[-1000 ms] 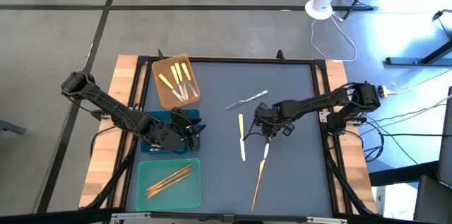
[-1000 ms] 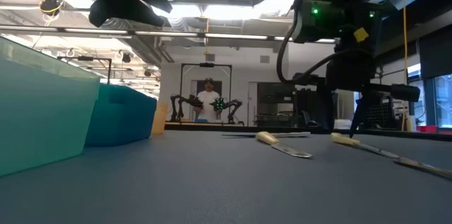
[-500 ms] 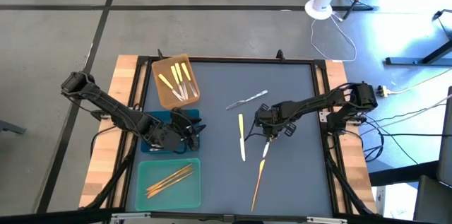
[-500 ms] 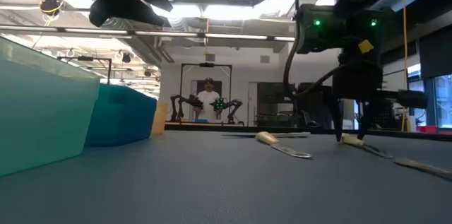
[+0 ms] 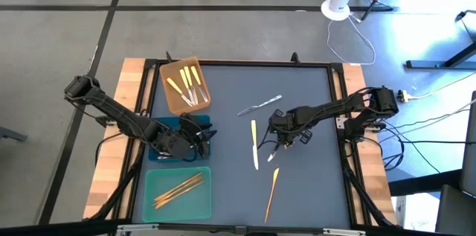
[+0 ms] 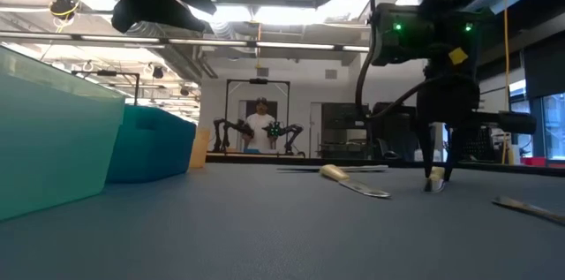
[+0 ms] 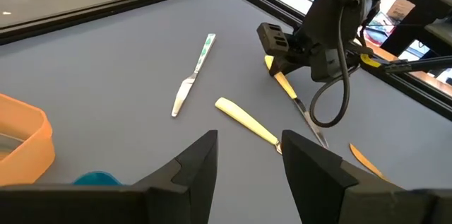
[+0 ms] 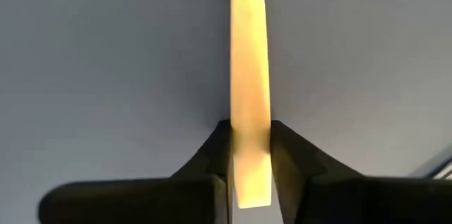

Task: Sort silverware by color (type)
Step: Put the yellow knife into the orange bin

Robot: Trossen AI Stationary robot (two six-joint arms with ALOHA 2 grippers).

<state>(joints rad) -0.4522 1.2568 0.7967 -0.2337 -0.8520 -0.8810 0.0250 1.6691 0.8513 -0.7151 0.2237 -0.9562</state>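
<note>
Right gripper [image 8: 248, 164] was clamped on the yellow handle [image 8: 249, 75] of a knife [image 5: 275, 154], mid-table, handle end raised, blade tip apparently down. Judged light, stiff, thin, smooth; liable to pivot, so mid-handle hold suits. Second yellow knife [image 5: 254, 144] just beside; gold piece [image 5: 271, 191] near; silver knife [image 5: 261, 106] beyond. Left gripper [image 7: 247, 155] wide, empty, over blue tray [image 5: 160, 151]

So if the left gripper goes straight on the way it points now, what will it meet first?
Most likely the yellow-handled knife lying on the grey mat, straight ahead of the left gripper. Depth is unclear, so it could touch bare mat before it.
</note>
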